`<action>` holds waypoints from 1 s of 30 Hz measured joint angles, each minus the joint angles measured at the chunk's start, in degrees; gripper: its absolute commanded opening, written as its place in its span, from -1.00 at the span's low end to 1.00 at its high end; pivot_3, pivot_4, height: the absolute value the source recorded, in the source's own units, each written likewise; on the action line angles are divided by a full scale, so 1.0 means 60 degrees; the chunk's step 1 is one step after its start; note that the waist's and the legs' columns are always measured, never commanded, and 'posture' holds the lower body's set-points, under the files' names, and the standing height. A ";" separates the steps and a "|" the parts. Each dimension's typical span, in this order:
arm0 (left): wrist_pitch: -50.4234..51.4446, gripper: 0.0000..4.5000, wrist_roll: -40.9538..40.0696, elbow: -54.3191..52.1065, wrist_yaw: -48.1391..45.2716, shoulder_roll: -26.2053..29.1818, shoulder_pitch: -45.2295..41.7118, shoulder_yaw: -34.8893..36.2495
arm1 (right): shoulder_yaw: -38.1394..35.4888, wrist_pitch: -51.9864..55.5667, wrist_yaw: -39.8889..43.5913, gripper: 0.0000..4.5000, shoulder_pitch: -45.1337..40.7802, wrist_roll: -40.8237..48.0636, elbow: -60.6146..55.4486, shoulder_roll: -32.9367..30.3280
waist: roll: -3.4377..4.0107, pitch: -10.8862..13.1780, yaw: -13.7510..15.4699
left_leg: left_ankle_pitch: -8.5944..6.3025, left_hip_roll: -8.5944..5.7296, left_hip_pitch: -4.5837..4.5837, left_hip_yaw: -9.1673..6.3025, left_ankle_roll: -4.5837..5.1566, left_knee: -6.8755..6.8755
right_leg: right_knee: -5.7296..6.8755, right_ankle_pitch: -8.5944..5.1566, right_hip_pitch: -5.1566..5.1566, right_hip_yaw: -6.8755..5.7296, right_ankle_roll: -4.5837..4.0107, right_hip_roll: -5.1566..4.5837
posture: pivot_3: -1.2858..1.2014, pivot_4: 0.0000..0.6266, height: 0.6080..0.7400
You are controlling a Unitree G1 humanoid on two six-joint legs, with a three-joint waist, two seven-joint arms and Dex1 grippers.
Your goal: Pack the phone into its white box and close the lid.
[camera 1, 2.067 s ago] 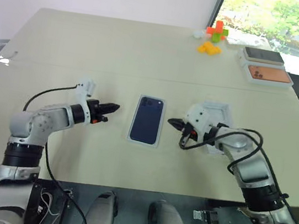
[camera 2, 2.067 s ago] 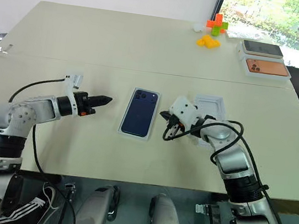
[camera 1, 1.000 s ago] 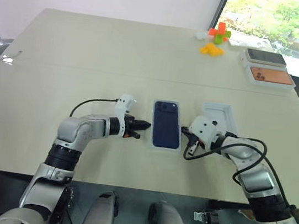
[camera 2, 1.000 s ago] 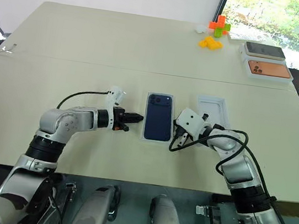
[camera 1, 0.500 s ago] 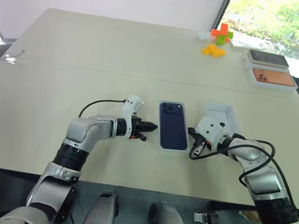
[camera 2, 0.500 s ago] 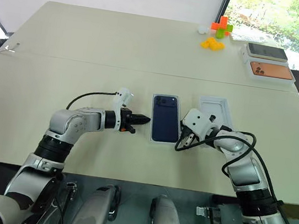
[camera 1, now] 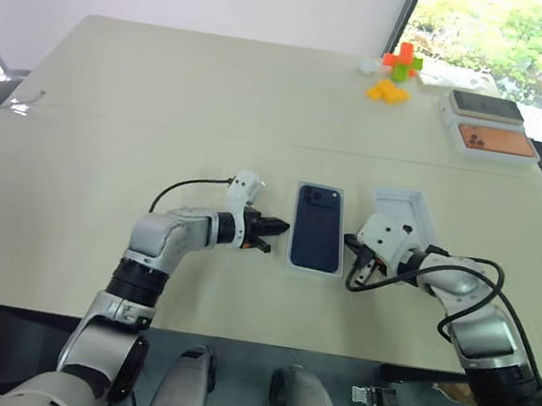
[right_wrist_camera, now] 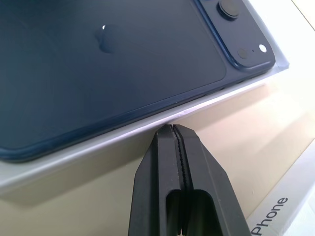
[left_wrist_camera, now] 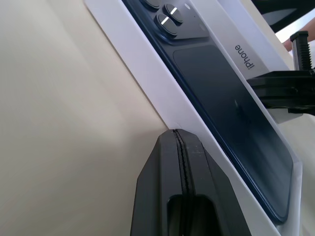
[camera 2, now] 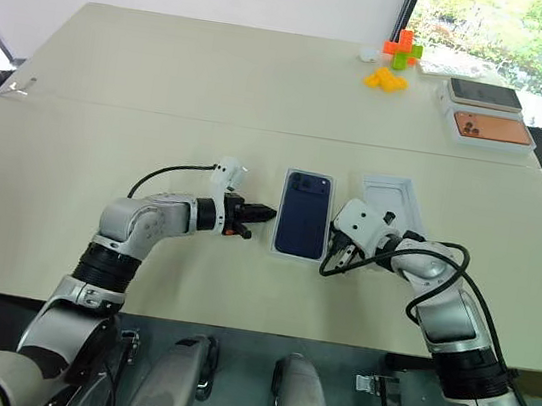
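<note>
Left wrist view puts the closed, empty left claw (left_wrist_camera: 178,133) against the white box (left_wrist_camera: 147,81) holding the phone (left_wrist_camera: 231,103) mid-counter, the closed right claw (right_wrist_camera: 172,129) opposite, so both should press evenly, squaring it before fetching the lid (camera 1: 404,208).

The phone (camera 2: 304,212) is dark navy-blue with a glossy back. The white box (left_wrist_camera: 147,83) under it shows a plain white rim. Just beside the white box, the lid (camera 1: 414,205) shows plain white. Both grippers' fingers (left_wrist_camera: 180,187) are black. The table (camera 2: 197,82) is pale beige. Far beyond the white box lie orange, yellow and green blocks (camera 2: 392,61), an orange-topped box (camera 2: 492,126) and a dark-topped box (camera 2: 479,92).
</note>
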 measured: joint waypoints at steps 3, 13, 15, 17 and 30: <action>0.0036 -0.99 0.0000 0.0009 -0.0002 -0.0069 0.0000 -0.0010 | -0.0004 -0.0004 0.0029 -1.00 0.0022 0.0000 -0.0034 -0.0117 | 0.0000 0.0000 0.0013 | 0.0000 0.0000 -0.0001 0.0001 0.0000 0.0000 | -0.0001 0.0000 0.0000 0.0000 0.0001 0.0000 | 0.03 -0.52 0.99; -0.0062 -0.99 0.0241 0.0089 0.0013 -0.0411 -0.0035 -0.0113 | -0.0133 -0.0008 0.0082 -1.00 0.0074 -0.0003 -0.0005 -0.0390 | 0.0000 0.0000 0.0004 | 0.0000 0.0000 -0.0001 0.0003 0.0000 0.0002 | 0.0000 0.0001 0.0000 0.0000 0.0001 0.0003 | 0.03 -0.52 0.99; -0.0162 -0.99 0.0344 0.0114 0.0014 -0.0512 -0.0035 -0.0136 | -0.0169 -0.0008 0.0111 -1.00 0.0077 -0.0004 0.0014 -0.0449 | 0.0000 0.0000 0.0011 | 0.0000 -0.0001 -0.0003 0.0006 0.0000 0.0003 | 0.0000 0.0001 0.0000 0.0000 0.0001 0.0000 | 0.03 -0.52 0.99; -0.0120 -0.99 0.0348 0.0114 0.0019 -0.0606 -0.0034 -0.0139 | -0.0222 -0.0009 0.0115 -1.00 0.0079 -0.0005 0.0062 -0.0495 | 0.0000 0.0000 0.0010 | 0.0000 -0.0001 -0.0004 0.0008 0.0000 0.0004 | -0.0001 0.0001 0.0001 0.0000 0.0002 -0.0001 | 0.03 -0.52 0.99; -0.0123 -0.99 0.0412 0.0112 0.0007 -0.0656 -0.0032 -0.0110 | -0.0300 -0.0003 0.0213 -1.00 0.0115 0.0099 0.0082 -0.0509 | 0.0000 0.0000 -0.0009 | 0.0000 0.0000 -0.0002 0.0006 0.0000 0.0002 | 0.0000 0.0001 -0.0002 0.0000 0.0001 0.0004 | 0.03 -0.52 0.99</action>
